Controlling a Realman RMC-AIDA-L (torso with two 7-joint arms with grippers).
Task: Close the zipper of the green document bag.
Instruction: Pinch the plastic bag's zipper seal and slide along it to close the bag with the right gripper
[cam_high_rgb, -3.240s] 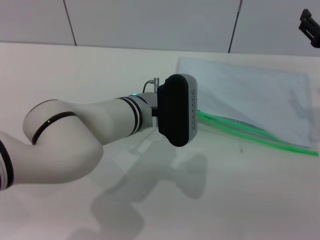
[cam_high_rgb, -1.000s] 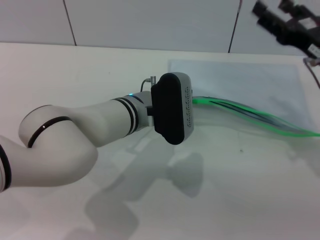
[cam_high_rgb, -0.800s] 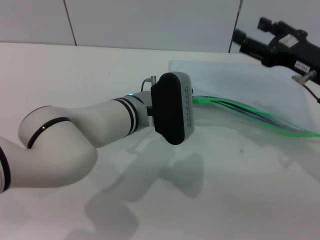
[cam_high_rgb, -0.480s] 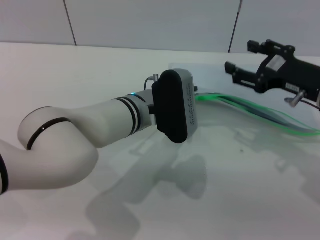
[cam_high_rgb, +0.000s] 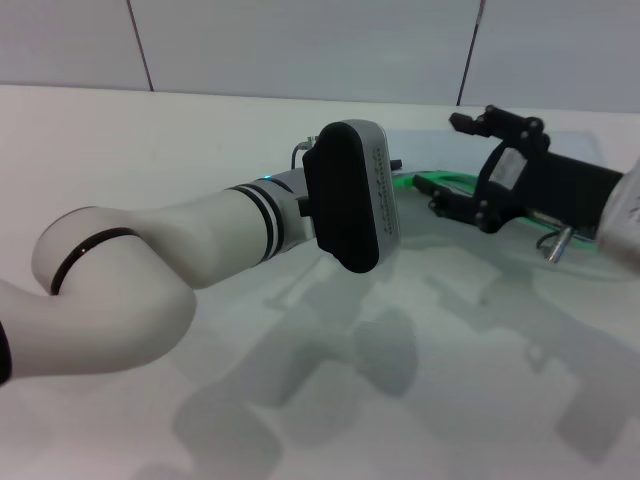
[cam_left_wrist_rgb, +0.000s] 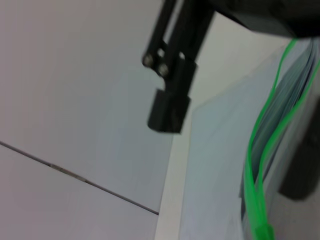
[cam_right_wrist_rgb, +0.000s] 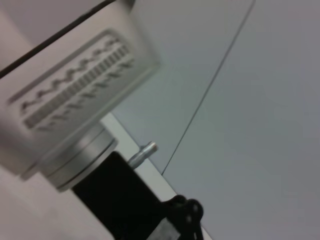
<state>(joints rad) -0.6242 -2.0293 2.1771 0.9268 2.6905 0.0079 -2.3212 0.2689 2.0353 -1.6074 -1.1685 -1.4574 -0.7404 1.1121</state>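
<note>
The green document bag (cam_high_rgb: 418, 150) lies with its zipper edge held up at the table's back right, largely covered by my two arms. Its green zipper (cam_high_rgb: 445, 178) bows up in a loop beside my left wrist. In the left wrist view the zipper (cam_left_wrist_rgb: 264, 150) shows as two separated green lines over the pale bag (cam_left_wrist_rgb: 215, 170), so the mouth gapes. My right gripper (cam_high_rgb: 444, 165) is open, one black finger above the loop and one below it. The left gripper is hidden behind its black wrist housing (cam_high_rgb: 348, 195) at the bag's near end.
The white table (cam_high_rgb: 200, 130) runs back to a grey panelled wall (cam_high_rgb: 300, 40). My left forearm (cam_high_rgb: 150, 270) crosses the middle of the table. The right wrist view shows the left arm's housing (cam_right_wrist_rgb: 75, 95) close by.
My right gripper has swung down and left from the upper right corner to the zipper beside my left wrist. The left wrist has shifted slightly, and the zipper's end now bows higher.
</note>
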